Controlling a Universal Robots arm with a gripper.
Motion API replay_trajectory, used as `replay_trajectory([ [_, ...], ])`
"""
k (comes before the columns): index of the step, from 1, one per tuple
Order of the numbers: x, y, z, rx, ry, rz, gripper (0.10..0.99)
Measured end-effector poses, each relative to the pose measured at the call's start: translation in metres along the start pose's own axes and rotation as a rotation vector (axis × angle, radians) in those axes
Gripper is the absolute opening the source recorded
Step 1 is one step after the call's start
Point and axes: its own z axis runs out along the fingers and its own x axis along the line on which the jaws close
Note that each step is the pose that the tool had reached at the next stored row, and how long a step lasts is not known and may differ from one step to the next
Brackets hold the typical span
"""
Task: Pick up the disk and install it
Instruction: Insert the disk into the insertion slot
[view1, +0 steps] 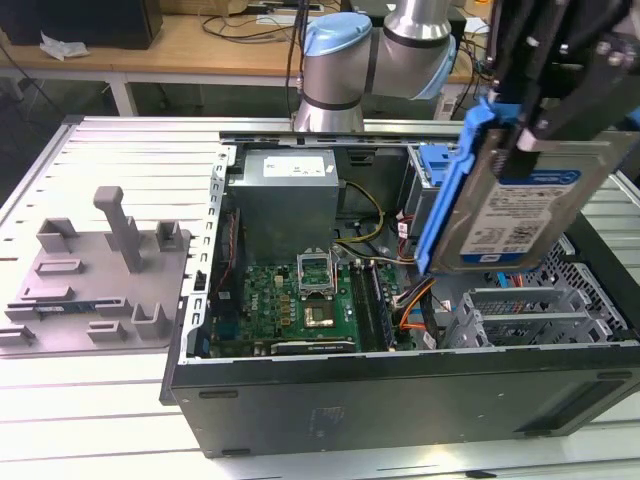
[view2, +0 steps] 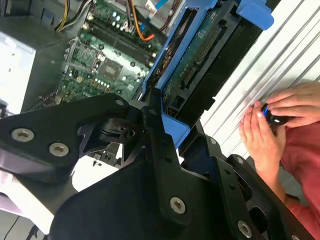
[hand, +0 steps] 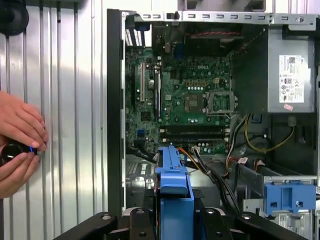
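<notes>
The disk (view1: 520, 215) is hanging tilted above the open computer case (view1: 400, 390), at the exterior view's right, near the drive bay (view1: 440, 175). Hazard: the carrier is sitting at an angle to the bay, so a skewed approach is risking a jam against the metal cage or a snag on the cables (view1: 415, 300) beneath. The gripper (view1: 530, 130) is clamping the disk, fingers closed to carrier width. A person's hands (hand: 20, 145) are holding a small black device beside the case.
</notes>
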Motion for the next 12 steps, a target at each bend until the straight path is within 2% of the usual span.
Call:
replay_trajectory([
  [4,0.0013,-0.0252,0.0006,0.000,0.0000,0.000,0.369],
  [8,0.0013,-0.0392,0.0015,0.000,0.0000,0.000,0.369],
  [12,0.0014,-0.0476,0.0023,0.000,-0.0003,0.000,0.369],
])
